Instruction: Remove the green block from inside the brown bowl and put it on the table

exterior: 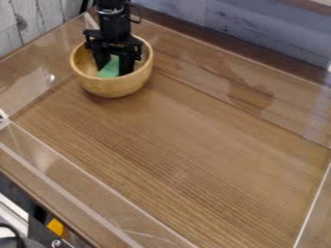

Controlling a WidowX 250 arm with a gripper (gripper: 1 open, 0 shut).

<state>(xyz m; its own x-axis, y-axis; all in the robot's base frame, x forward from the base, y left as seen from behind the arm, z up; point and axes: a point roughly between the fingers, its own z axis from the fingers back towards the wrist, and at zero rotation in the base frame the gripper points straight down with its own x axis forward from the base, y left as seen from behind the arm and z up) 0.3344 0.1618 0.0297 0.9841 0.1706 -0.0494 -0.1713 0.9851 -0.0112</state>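
The brown bowl (112,89) sits at the far left of the table (195,145). Inside it lies the green block (111,69), a short bright green bar. My black gripper (111,63) reaches straight down into the bowl. Its two fingers (96,60) press against the block's left and right sides, so it is shut on the block. The block still rests low in the bowl, and its upper end is hidden behind the gripper body.
Low clear plastic walls (91,184) edge the tabletop at the front and left. A grey plank wall (258,24) stands behind. Dark equipment (26,228) shows at the bottom left corner.
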